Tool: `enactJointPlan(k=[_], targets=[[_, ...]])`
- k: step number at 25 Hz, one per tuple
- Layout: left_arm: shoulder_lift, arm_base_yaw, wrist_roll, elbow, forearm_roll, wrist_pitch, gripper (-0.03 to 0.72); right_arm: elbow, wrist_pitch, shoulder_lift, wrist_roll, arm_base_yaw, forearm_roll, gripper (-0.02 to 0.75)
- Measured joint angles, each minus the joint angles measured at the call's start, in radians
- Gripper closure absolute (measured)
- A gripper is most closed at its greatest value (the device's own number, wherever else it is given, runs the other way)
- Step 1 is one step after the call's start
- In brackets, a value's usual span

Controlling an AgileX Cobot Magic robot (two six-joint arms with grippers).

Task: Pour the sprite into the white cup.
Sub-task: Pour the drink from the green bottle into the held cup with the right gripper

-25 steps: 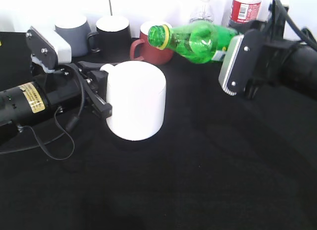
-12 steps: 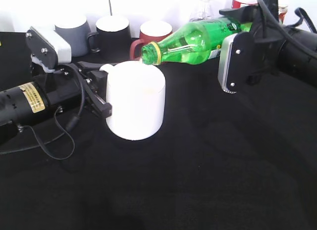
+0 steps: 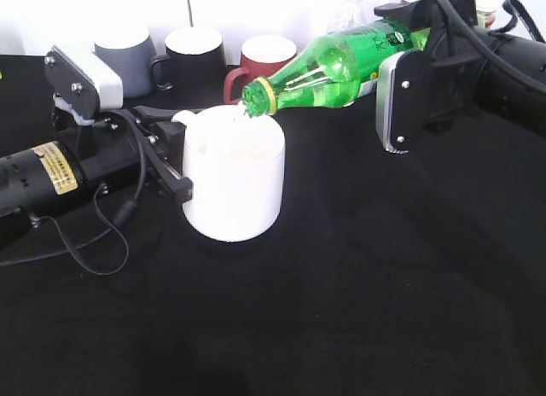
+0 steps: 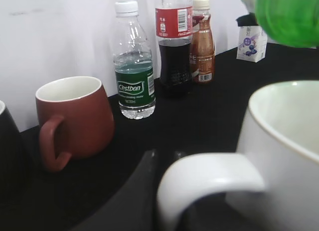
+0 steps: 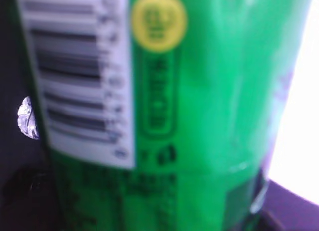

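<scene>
The white cup (image 3: 235,174) is held above the black table, left of centre. My left gripper (image 3: 175,161) is shut on its handle (image 4: 209,178). My right gripper (image 3: 409,67) is shut on the sprite (image 3: 341,63), a green bottle tilted with its open mouth down over the cup's far rim. A thin stream runs from the mouth into the cup. In the right wrist view the sprite label (image 5: 164,116) fills the frame and hides the fingers. In the left wrist view the sprite (image 4: 289,17) shows at the top right above the cup's rim (image 4: 284,116).
A grey mug (image 3: 128,59), a black mug (image 3: 194,63) and a dark red mug (image 3: 260,63) stand behind the cup. A small water bottle (image 4: 133,66), a cola bottle (image 4: 174,47) and a brown bottle (image 4: 202,44) stand at the back wall.
The sprite has swung left and tipped further down, its mouth dropping from above the red mug to the white cup's rim. Liquid now flows. The left gripper and cup have not moved.
</scene>
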Motion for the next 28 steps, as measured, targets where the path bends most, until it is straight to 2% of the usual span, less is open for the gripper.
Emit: enactJointPlan(k=[28], targets=[[0.000,0.000,0.001,0.000,0.001,0.000,0.632,-0.001,0.002,0.000,-0.022,0.000,0.012,0.330]])
